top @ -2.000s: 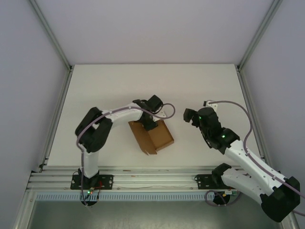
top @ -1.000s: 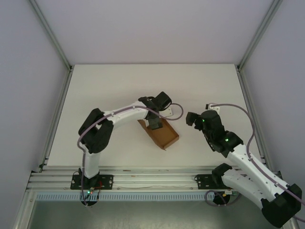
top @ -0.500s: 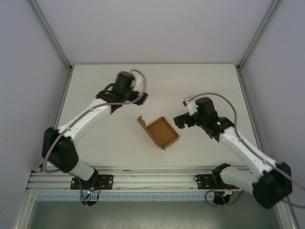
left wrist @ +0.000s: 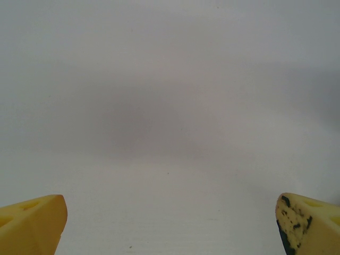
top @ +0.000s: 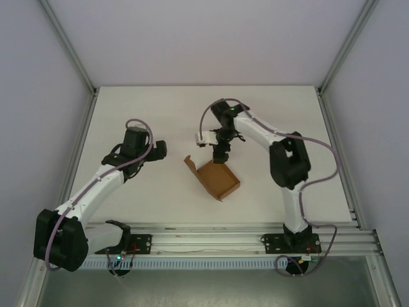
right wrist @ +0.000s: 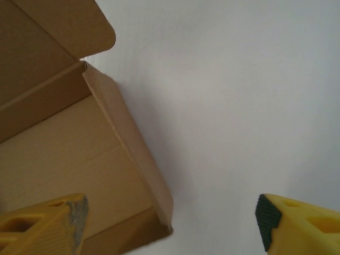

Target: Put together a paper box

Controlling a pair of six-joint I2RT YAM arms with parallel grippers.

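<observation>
- The right fingers (top: 220, 153) had swung from the open tabletop (top: 128, 109) on the box's right side, where they were half a second earlier, to hover over the far edge of the paper box (top: 216, 179).
- The right wrist view showed those fingers spread apart and gripping nothing. One tip (right wrist: 45, 223) was above the box's floor and the other above bare tabletop, with a side wall of the box running between them.
- The left fingers (top: 158, 149) had drawn back from their stretched-out pose at the far left. They hung well apart from the box, which lay off to their right.
- In the left wrist view they were also spread apart, with bare tabletop between them.
- The box itself sat where it was half a second before, beneath and just nearward of the right fingers. It was an open brown tray with its walls raised and a rounded flap (top: 190, 162) standing at its left end.
- A second earlier the left fingers were down on the box, and it now rested free.
- I judged this a handover, with the tray formed, the flap not yet folded in, and the right arm placed to work the far wall.
</observation>
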